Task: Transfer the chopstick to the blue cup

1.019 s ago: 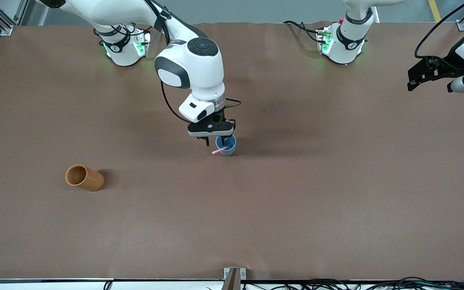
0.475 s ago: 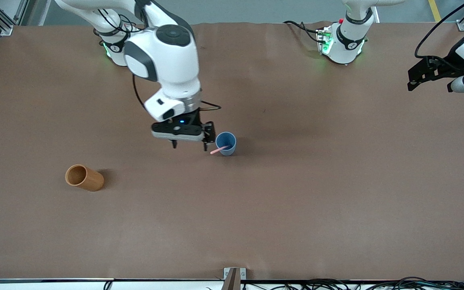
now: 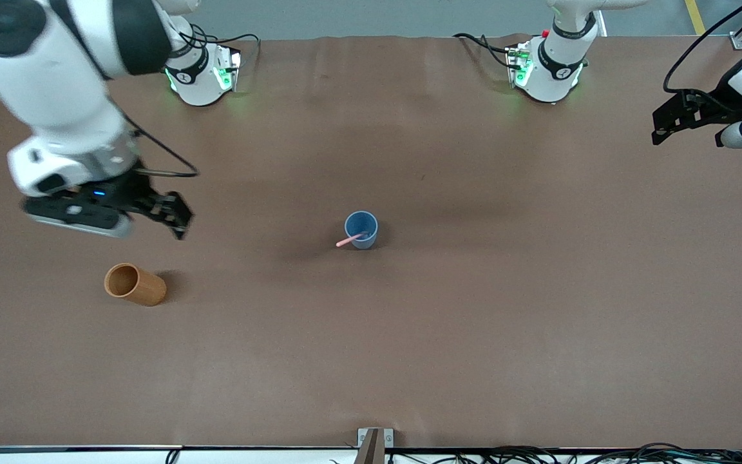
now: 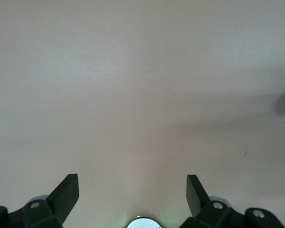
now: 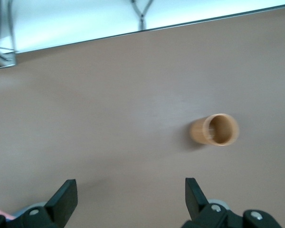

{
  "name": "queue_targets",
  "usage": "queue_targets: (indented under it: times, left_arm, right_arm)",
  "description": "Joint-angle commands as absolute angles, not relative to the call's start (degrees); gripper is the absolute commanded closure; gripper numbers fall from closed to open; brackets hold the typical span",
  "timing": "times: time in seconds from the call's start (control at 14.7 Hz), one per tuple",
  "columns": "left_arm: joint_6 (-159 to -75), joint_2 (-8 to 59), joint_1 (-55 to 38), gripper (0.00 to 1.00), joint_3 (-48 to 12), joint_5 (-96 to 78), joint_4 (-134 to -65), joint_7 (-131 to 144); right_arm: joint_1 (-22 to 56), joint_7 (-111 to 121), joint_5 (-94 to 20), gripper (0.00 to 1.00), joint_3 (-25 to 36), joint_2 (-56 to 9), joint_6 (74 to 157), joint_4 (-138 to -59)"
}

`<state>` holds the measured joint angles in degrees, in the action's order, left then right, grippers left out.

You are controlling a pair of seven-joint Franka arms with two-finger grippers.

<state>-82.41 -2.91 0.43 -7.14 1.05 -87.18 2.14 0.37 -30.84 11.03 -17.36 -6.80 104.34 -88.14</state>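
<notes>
The blue cup point(image 3: 361, 230) stands upright in the middle of the table. The pink chopstick point(image 3: 348, 241) leans inside it, its upper end sticking out over the rim toward the right arm's end. My right gripper point(image 3: 104, 222) is open and empty, raised over the table at the right arm's end, close to the brown cup; the right wrist view shows its jaws point(image 5: 131, 194) spread wide over bare table. My left gripper point(image 3: 664, 125) waits, open and empty, over the left arm's end of the table, and the left wrist view point(image 4: 133, 190) shows it wide open.
A brown wooden cup point(image 3: 134, 284) stands upright toward the right arm's end, nearer the front camera than the blue cup; it also shows in the right wrist view point(image 5: 215, 129). The table's front edge point(image 5: 147, 28) shows there too.
The right gripper has left the blue cup and swung up and away toward the right arm's end of the table. The chopstick stays in the cup. The left arm has not moved.
</notes>
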Motion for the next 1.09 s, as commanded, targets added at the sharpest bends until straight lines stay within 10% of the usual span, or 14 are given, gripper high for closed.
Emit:
queue_targets:
  times: [0.0, 1.02]
  left_arm:
    - [-81.74, -3.87, 0.79, 0.00, -7.12, 0.26, -87.54, 1.23]
    - [-81.74, -3.08, 0.35, 0.00, -7.03, 1.14, -86.49, 1.58]
  right_arm:
    - [0.44, -25.86, 4.60, 0.00, -11.37, -1.86, 100.92, -90.44]
    - [-0.35, 1.32, 1.07, 0.00, 5.01, 2.46, 76.81, -79.01]
